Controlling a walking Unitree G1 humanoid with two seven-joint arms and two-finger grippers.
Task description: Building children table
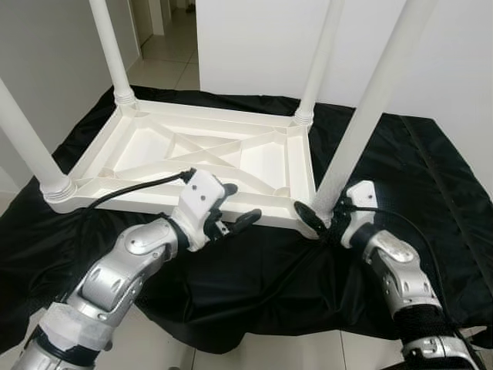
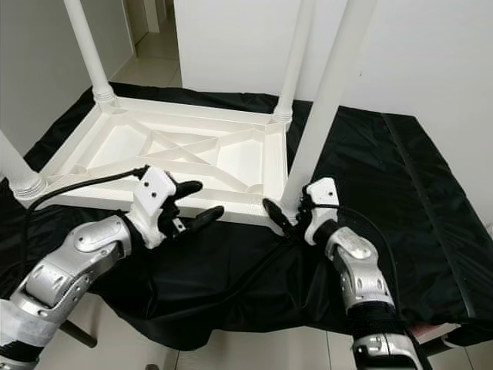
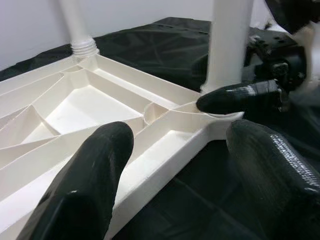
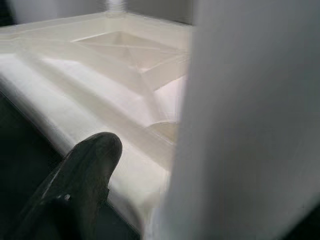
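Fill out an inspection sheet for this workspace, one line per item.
Surface: black cloth draped over a table, wrinkled.
Job's things: white tabletop lying upside down, four white legs standing in its corners.
Clutter: nothing seen.
Grippers: left claw open at the tabletop's near edge; right claw around the base of the near right leg.
Cables: black cable running from the left wrist across the tabletop's edge.
Surroundings: white walls, tiled floor.

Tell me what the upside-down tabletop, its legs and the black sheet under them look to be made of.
Tabletop: likely moulded white plastic, going by the ribbed underside and slight gloss. Table legs: smooth white tubes, probably plastic too, at least three with threaded collars at their bases. Black sheet: thin creased fabric or plastic film with a faint sheen; cannot tell which.
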